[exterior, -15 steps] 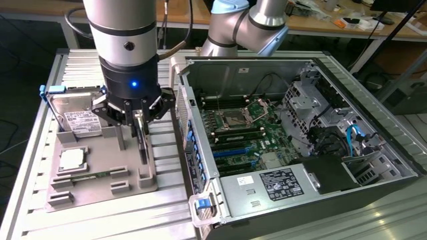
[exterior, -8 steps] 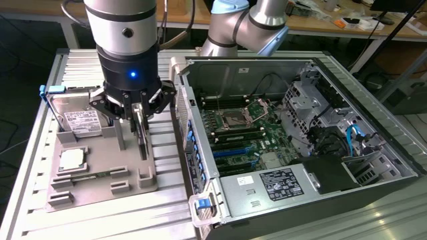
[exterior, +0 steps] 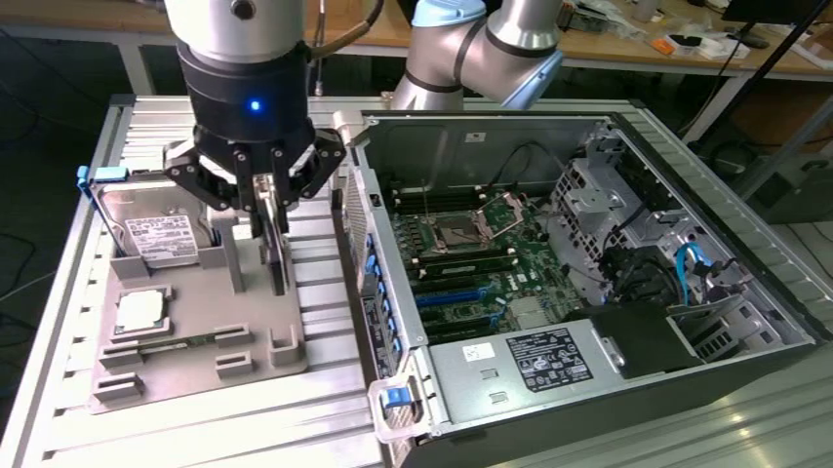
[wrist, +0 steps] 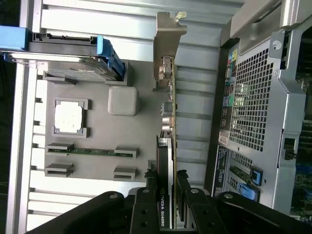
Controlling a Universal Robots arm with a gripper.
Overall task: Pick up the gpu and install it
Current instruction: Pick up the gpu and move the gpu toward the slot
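Note:
The gpu (exterior: 277, 261) is a thin black card standing on edge, upright, over the right side of the grey holder plate (exterior: 195, 341). My gripper (exterior: 265, 207) holds it from above, and its black fingers are closed on the card's two flat faces. In the wrist view the gpu (wrist: 167, 122) runs away from the gripper (wrist: 165, 190), with its grey metal bracket (wrist: 168, 29) at the far end and an NVIDIA label between the fingers. Whether the card's lower edge still touches the plate I cannot tell.
On the plate lie a silver hard drive (exterior: 163, 236) with blue handles, a square silver-topped chip (exterior: 139, 310) and a green memory stick (wrist: 92, 152). To the exterior view's right the open computer case (exterior: 729, 292) shows its motherboard with blue slots (exterior: 456, 288).

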